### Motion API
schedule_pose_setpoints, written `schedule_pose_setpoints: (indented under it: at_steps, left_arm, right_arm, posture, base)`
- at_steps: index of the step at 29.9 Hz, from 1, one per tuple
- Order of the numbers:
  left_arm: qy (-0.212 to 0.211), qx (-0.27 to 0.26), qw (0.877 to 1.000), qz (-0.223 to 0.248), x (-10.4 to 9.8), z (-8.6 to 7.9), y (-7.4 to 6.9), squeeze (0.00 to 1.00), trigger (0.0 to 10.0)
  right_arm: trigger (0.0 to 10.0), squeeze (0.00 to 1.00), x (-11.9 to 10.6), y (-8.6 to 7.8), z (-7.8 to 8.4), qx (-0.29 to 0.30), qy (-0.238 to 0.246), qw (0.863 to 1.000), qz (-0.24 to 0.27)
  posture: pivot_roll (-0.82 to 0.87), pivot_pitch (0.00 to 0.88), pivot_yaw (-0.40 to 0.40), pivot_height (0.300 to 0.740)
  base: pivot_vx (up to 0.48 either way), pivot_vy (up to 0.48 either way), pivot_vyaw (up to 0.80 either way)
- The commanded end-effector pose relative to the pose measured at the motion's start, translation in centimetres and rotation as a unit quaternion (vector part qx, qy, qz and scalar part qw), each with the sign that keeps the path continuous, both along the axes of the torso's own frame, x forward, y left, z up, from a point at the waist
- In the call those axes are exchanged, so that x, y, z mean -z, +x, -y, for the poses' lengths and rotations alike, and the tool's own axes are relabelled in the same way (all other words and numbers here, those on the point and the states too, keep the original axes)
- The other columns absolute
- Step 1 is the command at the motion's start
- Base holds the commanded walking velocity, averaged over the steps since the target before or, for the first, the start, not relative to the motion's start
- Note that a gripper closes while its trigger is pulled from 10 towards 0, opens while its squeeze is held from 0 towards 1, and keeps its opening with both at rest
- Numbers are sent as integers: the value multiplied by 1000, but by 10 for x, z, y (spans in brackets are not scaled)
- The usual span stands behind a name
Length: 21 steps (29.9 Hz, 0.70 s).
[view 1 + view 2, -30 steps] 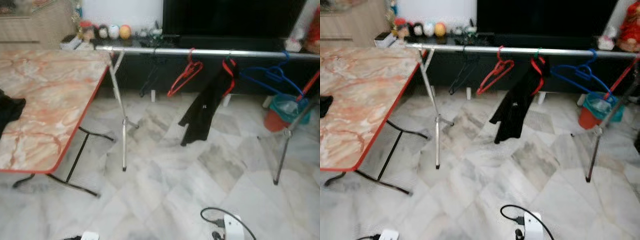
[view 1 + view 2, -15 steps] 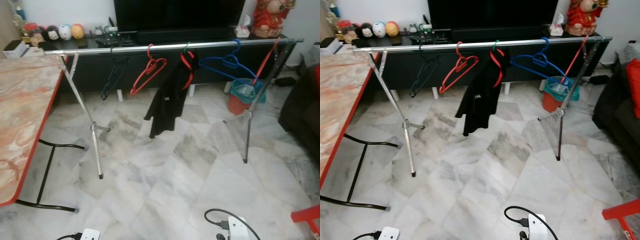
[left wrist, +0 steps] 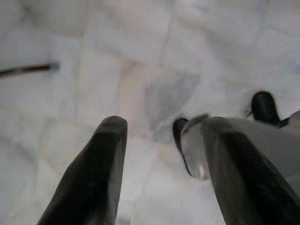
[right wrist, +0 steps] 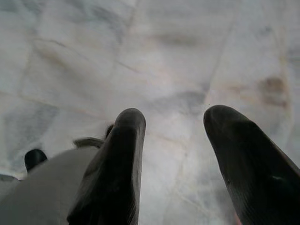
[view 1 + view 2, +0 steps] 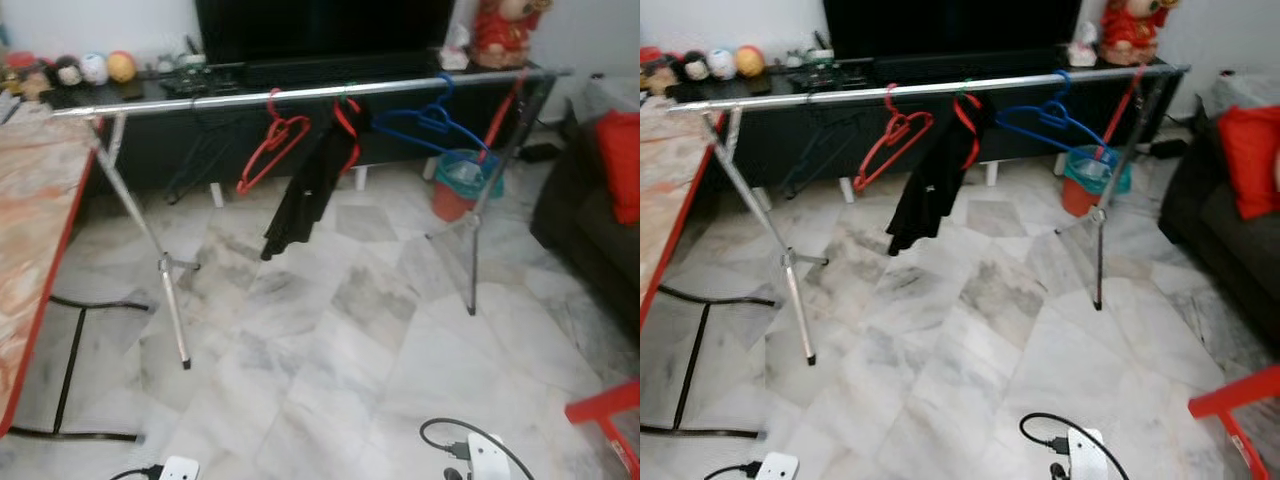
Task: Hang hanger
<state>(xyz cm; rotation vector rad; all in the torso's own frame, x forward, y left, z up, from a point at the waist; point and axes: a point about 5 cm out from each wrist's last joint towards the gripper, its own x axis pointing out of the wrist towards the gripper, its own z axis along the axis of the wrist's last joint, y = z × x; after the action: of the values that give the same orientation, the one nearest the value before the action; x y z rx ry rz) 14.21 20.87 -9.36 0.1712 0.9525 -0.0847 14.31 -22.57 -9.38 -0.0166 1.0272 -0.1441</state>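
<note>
Now, in the left eye view: whole scene slid sideways against half a second ago, a shift of the camera and not of the things. Marble-topped table (image 5: 30,250) cut down to a strip at the left edge; dark sofa with a red cushion (image 5: 618,165) come into sight on the right. Silver clothes rail (image 5: 200,101) spanning the room in front of the black TV cabinet (image 5: 150,150), on splayed legs over the marble floor (image 5: 330,340). Along the rail from its left end toward its right end: thin black hanger (image 5: 195,150), hard to make out against the cabinet; red hanger (image 5: 272,148); black garment (image 5: 305,195) on a green hanger, drooping toward the floor; blue hanger (image 5: 425,122) nearest the right end. Teal bucket inside a red one (image 5: 460,185) behind the rail's right leg, partly hidden. White power strip (image 5: 487,458) with a black cable cut off by the lower frame edge. Slight blur throughout.

Right eye view: same scene, red stool corner (image 5: 1235,400) cropped at the lower right.

Left wrist view: left gripper (image 3: 161,126) hanging over the floor, fingers (image 3: 101,168) spread wide, holding nothing.

Right wrist view: right gripper (image 4: 176,117) likewise over marble tiles, fingers (image 4: 119,164) wide apart, holding nothing.
</note>
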Motion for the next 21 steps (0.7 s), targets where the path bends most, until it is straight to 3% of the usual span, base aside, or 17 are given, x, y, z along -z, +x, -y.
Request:
schedule_pose_setpoints:
  at_steps: [1, 13, 21]
  left_arm:
    - [5, -1, 1000, -2, 0, -3, -3, 0, 10000]
    - [3, -3, 1000, 3, 0, -3, -1, 0, 10000]
    - [13, 4, 1000, 9, -3, -7, 3, 0, 10000]
  right_arm:
    - [10000, 0, 1, -1, -3, 2, 5, 1000, -2]
    - [10000, 0, -1, 12, -18, -5, 12, 1000, 7]
    - [10000, 0, 5, -3, -20, -1, 15, 1000, -3]
  posture:
    - [-10, 0, -8, 740]
    - [-14, 0, -9, 740]
    - [-8, 0, -2, 740]
  base:
    - [0, 0, -694]
    - [0, 0, -690]
    - [0, 0, -688]
